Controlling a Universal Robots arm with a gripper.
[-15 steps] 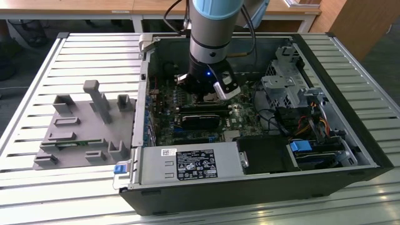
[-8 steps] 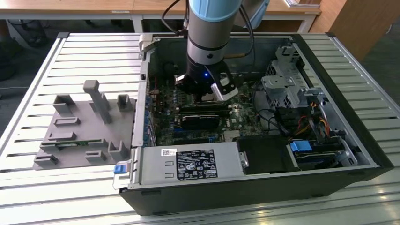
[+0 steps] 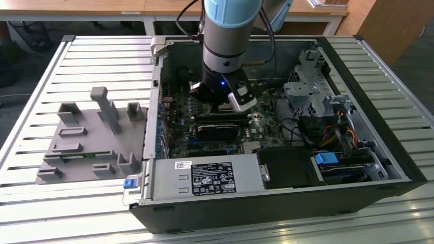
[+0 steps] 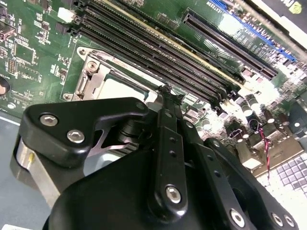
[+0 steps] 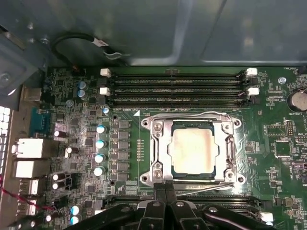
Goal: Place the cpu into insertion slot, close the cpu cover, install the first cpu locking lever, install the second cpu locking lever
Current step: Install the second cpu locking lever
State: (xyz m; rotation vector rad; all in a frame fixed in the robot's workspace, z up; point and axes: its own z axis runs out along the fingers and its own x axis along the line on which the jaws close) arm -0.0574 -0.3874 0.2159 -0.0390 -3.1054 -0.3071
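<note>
One pale, flat square cpu lies in the dark silver-rimmed insertion slot, framed by the thin silvery metal cpu cover lying flat over it. The black pincer has its fingers pressed together at the socket's edge; its bulk hides part of the socket in the second wrist view.

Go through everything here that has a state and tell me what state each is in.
cpu: seated in the insertion slot.
cpu cover: closed down over the chip.
gripper: fingers shut, tips at the socket's edge.
computer case: side open, motherboard exposed.
</note>
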